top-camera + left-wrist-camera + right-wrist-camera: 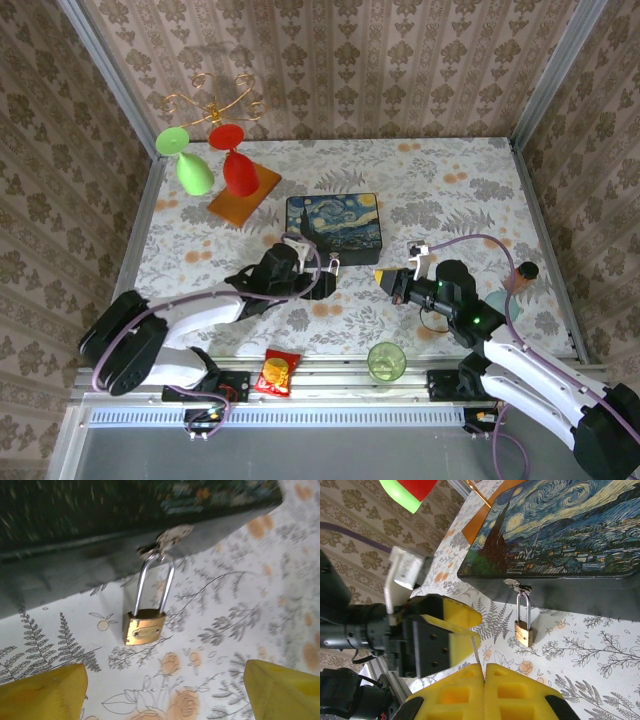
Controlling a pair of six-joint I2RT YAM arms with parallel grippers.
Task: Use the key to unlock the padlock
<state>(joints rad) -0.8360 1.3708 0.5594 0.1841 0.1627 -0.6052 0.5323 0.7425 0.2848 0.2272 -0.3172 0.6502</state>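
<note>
The padlock point(145, 627) lies just ahead of the spread left end effector point(165, 692).

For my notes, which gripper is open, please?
The left gripper: its yellow fingers are spread wide before the padlock, whereas the right gripper is shut on the key.

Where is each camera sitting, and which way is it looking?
Top: high behind the arm bases, looking down at the table; left arm, right arm and painted box show.
Left wrist: on the left arm, facing the padlock; the open left gripper shows below.
Right wrist: on the right arm, facing the box front; the shut right gripper pinches the key.
Both wrist views share the padlock on the box's clasp.
</note>
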